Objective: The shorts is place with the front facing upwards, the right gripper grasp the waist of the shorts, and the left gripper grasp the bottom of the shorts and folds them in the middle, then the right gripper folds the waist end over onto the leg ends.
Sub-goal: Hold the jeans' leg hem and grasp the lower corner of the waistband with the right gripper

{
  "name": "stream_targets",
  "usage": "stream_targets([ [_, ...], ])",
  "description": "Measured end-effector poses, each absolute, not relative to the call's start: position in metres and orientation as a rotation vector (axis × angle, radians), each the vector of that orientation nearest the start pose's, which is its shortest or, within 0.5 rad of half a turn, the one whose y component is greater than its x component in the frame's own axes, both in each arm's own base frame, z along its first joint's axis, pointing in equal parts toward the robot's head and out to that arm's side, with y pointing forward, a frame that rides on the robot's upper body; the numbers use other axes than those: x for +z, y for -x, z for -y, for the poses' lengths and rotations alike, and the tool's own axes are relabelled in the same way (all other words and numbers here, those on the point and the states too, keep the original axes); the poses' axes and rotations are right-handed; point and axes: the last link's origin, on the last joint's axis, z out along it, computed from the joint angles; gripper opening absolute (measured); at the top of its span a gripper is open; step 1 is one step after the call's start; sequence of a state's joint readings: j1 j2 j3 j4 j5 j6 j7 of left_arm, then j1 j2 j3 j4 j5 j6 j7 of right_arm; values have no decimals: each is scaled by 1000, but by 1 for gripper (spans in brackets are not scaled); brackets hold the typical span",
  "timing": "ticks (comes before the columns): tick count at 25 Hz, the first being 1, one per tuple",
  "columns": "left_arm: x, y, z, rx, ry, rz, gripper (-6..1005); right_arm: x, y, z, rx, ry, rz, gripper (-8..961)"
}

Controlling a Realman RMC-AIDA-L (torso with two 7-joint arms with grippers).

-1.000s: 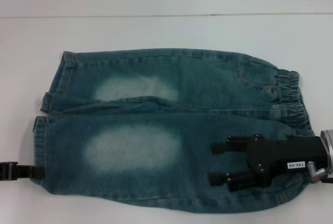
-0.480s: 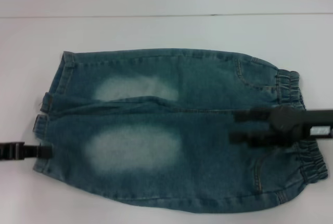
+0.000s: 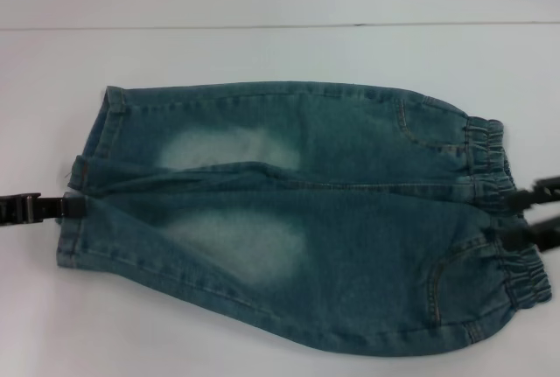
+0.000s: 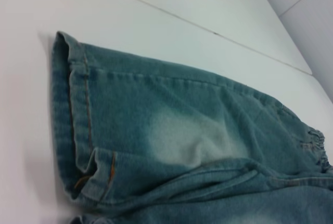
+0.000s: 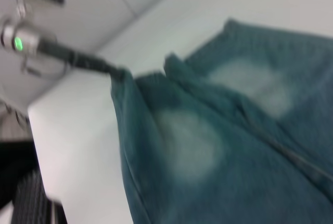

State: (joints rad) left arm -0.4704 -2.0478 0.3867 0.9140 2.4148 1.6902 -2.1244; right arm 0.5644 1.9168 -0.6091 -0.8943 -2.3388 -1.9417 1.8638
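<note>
The blue-green denim shorts (image 3: 306, 219) lie spread on the white table, leg hems to the left and the gathered waistband (image 3: 512, 211) to the right. My left gripper (image 3: 77, 206) reaches in from the left edge, shut on the hem of the near leg, whose corner is drawn up off the table. The right wrist view shows the left gripper (image 5: 112, 69) pinching that hem. My right gripper (image 3: 529, 212) shows only as two black fingers, spread apart, at the waistband on the right edge. The left wrist view shows the far leg of the shorts (image 4: 182, 130), with no fingers in sight.
The white table (image 3: 262, 53) stretches bare beyond the shorts, with a thin seam line (image 3: 262, 26) across the back. A narrow strip of table (image 3: 105, 342) lies in front of the shorts at the left.
My right gripper has pulled back rightward from over the near thigh to the waistband. My left gripper has reached the near leg hem and raised it, so that leg's lower left corner has shifted up.
</note>
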Motion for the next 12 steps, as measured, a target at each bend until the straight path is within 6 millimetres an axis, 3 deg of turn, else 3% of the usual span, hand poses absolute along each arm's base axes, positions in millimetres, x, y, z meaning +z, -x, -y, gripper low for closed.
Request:
stream_targets([
  [6,71,324,-306,-499,2291,1602,2,111,-287,-309,-109,2892,-1056,940],
  [12,70,322,-307,-502,2301,1593,2,101,-294,-310,-361,2884,-1089,940],
])
